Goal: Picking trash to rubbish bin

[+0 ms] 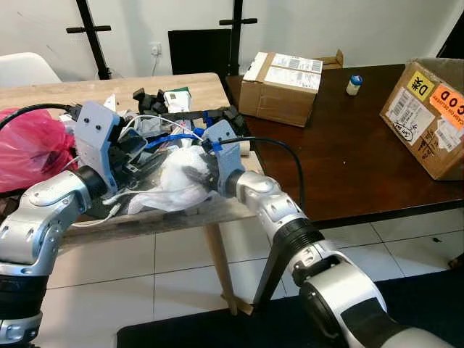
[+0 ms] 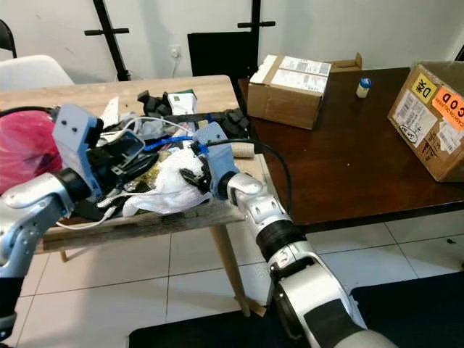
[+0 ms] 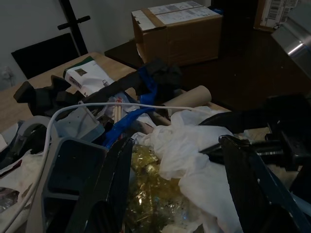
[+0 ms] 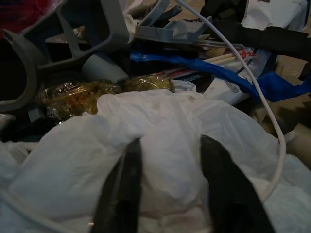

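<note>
A red plastic bag (image 1: 29,145) lay at the far left of the wooden table (image 1: 203,90). Next to it the left gripper (image 3: 170,194) hung low over the clutter near the front edge, its two black fingers spread wide and holding nothing; between them, in the left wrist view, sat a crinkled yellow wrapper (image 3: 150,194) and the edge of the white plastic bag (image 1: 177,181).

That bag was the piece of trash in play. It lay crumpled at the table's front edge, half under a white cable (image 4: 262,102) and beside a blue strip (image 4: 194,65) and a cardboard tube (image 3: 187,94). It looked light, soft and slick, with no stiffness, so it would likely collapse and slide unless a thick fold was pinched. The bunched ridge at its middle seemed the best place to hold, clear of the cable, which could snag on the lift.

The right gripper (image 4: 170,184) pressed into that ridge from the robot's side, its fingers partly open with a hump of white film between them. Whether they had closed firmly on it I cannot tell.

Farther right, on the dark table (image 1: 348,159), stood a taped cardboard box (image 1: 283,87), a small bottle (image 1: 353,85) and a larger labelled box (image 1: 428,116).
</note>
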Motion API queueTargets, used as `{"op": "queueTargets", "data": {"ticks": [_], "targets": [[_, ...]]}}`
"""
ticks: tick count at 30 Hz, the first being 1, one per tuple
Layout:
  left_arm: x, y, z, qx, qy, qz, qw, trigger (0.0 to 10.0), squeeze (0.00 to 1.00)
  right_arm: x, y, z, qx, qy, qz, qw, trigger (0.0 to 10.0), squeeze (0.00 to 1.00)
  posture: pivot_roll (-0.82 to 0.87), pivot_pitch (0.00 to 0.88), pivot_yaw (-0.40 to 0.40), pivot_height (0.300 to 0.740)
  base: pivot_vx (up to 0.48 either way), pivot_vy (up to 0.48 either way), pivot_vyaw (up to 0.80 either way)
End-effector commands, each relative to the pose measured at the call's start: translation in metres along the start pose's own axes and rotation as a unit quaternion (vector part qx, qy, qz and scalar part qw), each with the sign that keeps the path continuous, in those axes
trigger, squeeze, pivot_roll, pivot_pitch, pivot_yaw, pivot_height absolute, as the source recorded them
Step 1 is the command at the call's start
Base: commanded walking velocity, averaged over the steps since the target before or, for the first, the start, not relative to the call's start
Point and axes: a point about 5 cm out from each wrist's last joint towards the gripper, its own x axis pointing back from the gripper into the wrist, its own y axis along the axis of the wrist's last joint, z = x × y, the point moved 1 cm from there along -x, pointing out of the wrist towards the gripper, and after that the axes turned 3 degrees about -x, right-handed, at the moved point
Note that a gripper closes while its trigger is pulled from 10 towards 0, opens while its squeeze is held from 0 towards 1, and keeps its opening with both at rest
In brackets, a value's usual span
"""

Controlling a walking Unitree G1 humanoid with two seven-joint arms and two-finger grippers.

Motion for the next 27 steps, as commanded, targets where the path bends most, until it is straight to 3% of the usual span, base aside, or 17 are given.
{"op": "queueTargets", "data": {"ticks": [1,12,14,17,21,27], "targets": [[-0.002,0.0,-0.002,-0.004,-0.002,0.002,1.0,10.0,0.0,0.001,0.003,-0.004,-0.003,-0.006,-0.007,1.0,0.0,0.0,0.0,0.09,-0.002,0.74,0.0,0.0,0.0],[-0.002,0.002,0.001,-0.008,0.004,0.003,1.0,10.0,0.0,0.005,0.018,-0.012,-0.042,0.011,-0.038,0.998,0.0,0.0,0.0,0.091,-0.001,0.74,0.0,0.0,0.0],[-0.002,0.003,0.004,-0.009,0.008,0.001,1.0,10.0,0.0,0.012,0.037,-0.016,-0.053,0.042,-0.065,0.996,0.0,0.0,0.0,0.091,0.0,0.74,0.0,0.0,0.0],[-0.002,0.004,0.005,-0.01,0.009,0.0,1.0,10.0,0.0,0.015,0.043,-0.018,-0.057,0.052,-0.072,0.994,0.0,0.0,0.0,0.091,0.0,0.74,0.0,0.0,0.0],[-0.004,0.006,0.008,-0.013,0.013,-0.004,1.0,10.0,0.0,0.035,0.077,-0.028,-0.047,0.09,-0.113,0.988,0.0,0.0,-0.01,0.092,0.001,0.74,0.0,0.0,0.0],[-0.004,0.006,0.008,-0.013,0.013,-0.005,1.0,10.0,0.0,0.056,0.109,-0.043,-0.04,0.098,-0.161,0.981,0.0,0.0,-0.01,0.092,0.007,0.74,0.0,0.0,0.0]]}}
